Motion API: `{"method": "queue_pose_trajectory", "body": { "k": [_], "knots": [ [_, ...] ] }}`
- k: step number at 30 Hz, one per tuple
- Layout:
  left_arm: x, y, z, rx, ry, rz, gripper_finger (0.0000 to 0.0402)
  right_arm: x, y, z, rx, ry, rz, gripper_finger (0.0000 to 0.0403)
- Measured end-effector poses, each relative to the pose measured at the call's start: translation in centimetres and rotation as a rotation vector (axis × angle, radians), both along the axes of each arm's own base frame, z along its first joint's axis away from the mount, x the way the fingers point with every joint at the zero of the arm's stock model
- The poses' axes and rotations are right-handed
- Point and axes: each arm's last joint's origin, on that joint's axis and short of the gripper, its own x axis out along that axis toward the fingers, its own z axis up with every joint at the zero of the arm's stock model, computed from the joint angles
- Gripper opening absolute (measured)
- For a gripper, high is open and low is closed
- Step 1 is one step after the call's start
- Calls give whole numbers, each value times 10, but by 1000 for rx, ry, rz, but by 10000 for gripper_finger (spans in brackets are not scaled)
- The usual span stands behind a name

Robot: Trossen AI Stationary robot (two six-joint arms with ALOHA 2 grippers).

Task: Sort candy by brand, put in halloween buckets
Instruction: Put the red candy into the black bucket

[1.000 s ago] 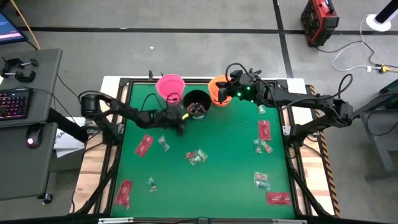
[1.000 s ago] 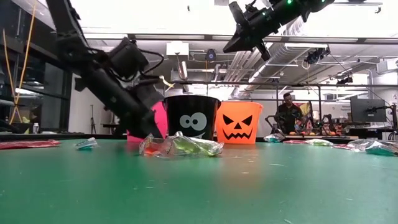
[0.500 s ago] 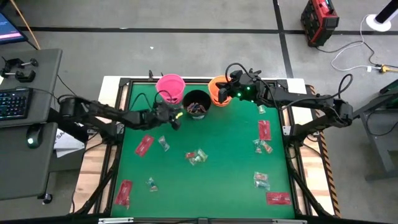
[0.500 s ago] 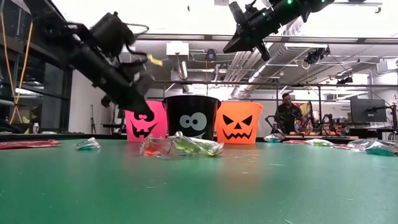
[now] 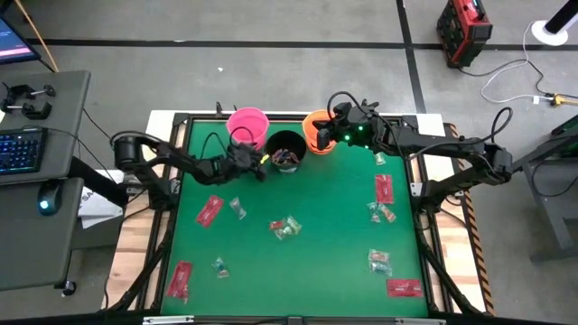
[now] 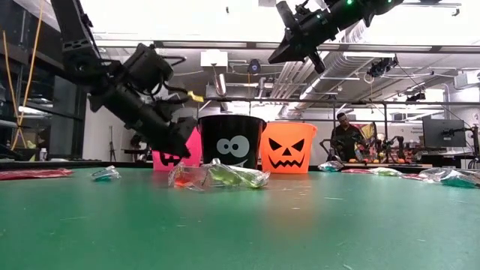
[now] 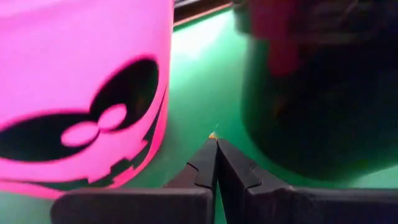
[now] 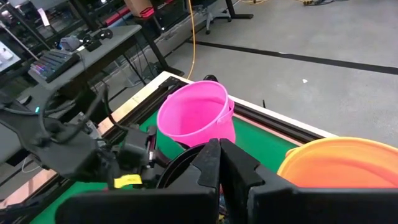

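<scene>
The left gripper (image 5: 256, 163), fingers shut and empty, hangs between the pink bucket (image 5: 247, 125) and black bucket (image 5: 285, 150), the black one nearer. The right gripper (image 5: 327, 129), fingers pressed together, waits over the orange bucket (image 6: 288, 147).

Robotics lab: exposed ceiling ducts (image 6: 352, 56), keyboard desk (image 5: 41, 171), floor cables (image 5: 506, 77).

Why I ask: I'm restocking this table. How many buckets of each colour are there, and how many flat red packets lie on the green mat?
pink bucket: 1
black bucket: 1
orange bucket: 1
flat red packets on the mat: 4
Total: 7
</scene>
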Motion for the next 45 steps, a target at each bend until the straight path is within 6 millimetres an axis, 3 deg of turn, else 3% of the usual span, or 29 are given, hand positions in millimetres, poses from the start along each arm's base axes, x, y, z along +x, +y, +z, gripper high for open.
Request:
{"method": "queue_pose_trajectory", "body": {
  "k": [5,14,20,32,37,45],
  "knots": [
    [-1,1,-10,-13,9,59,0,0,0,0,1,-1,1,0],
    [3,4,0,95,-33,108,0,0,0,0,12,-6,15,0],
    [0,14,-11,58,8,123,0,0,1,0,10,-4,17,0],
    [7,11,-23,-75,-17,-62,0,0,1,-1,14,2,25,0],
    [12,-5,-20,-217,-55,-301,0,0,1,-1,17,2,41,0],
    [10,-53,-11,-348,60,-549,0,0,1,-1,20,4,48,0]
  ]
}}
